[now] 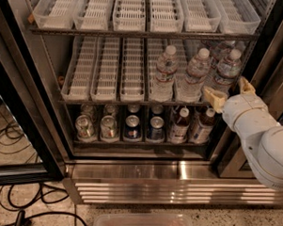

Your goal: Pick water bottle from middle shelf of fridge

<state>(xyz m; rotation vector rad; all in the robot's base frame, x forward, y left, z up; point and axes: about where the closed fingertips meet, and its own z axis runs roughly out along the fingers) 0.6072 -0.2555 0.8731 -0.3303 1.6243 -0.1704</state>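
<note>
The water bottle (226, 71) nearest the arm stands upright at the right end of the middle shelf (109, 102), close to the front edge, with its white cap up and its label band facing out. The gripper (224, 88) sits right at it. Its two tan fingers (212, 97) are spread apart, one to the left of the bottle's lower body and one to the right by the door frame, so the bottle's base shows in the gap. I cannot tell from here whether either finger touches the plastic.

The white arm (264, 146) comes in from the lower right. A bulky rounded segment hangs low outside the fridge (129, 172), and the wrist angles up and left towards the shelf front.

Two other water bottles (165, 73) stand in the lanes to the left of the first, making three in the front row. There are clear shapes behind them that I cannot count. The three white trays (105, 71) on the left half of that shelf hold nothing.

On the rack below is a front row of four soda cans (109, 127), with more can tops behind them. To their right, under the water bottles, are two brown-drink bottles (179, 126) with white caps. The top rack (135, 33) carries six white trays side by side.

On the speckled floor in front, a clear plastic tub (143, 223) lies at the bottom edge. Dark cables (11, 135) loop to the left beside the black door frame (19, 109).
</note>
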